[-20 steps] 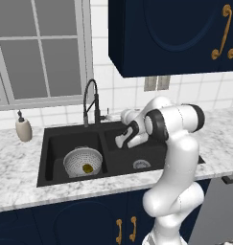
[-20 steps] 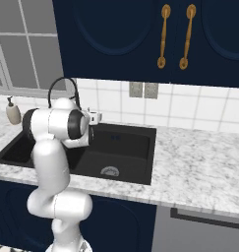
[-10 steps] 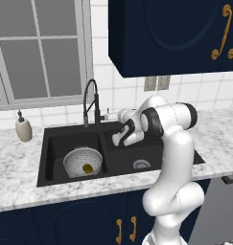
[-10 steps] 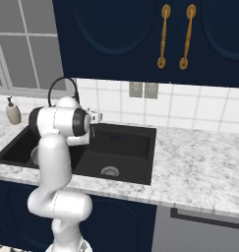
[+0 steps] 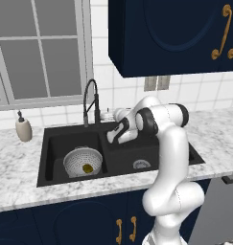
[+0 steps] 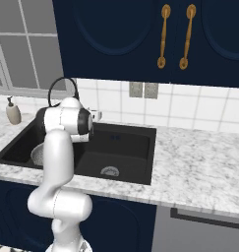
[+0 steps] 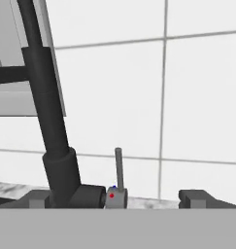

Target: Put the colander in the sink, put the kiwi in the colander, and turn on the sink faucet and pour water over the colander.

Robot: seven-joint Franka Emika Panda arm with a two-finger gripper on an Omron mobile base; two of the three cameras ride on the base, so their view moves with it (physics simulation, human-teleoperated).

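Bright, even, flat rendered light, soft faint shadows, no glare, slightly blurry low-resolution edges throughout.

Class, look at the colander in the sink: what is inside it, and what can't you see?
The kiwi lies inside the colander, in the sink's left basin. The basin floor and drain beneath the colander are covered.
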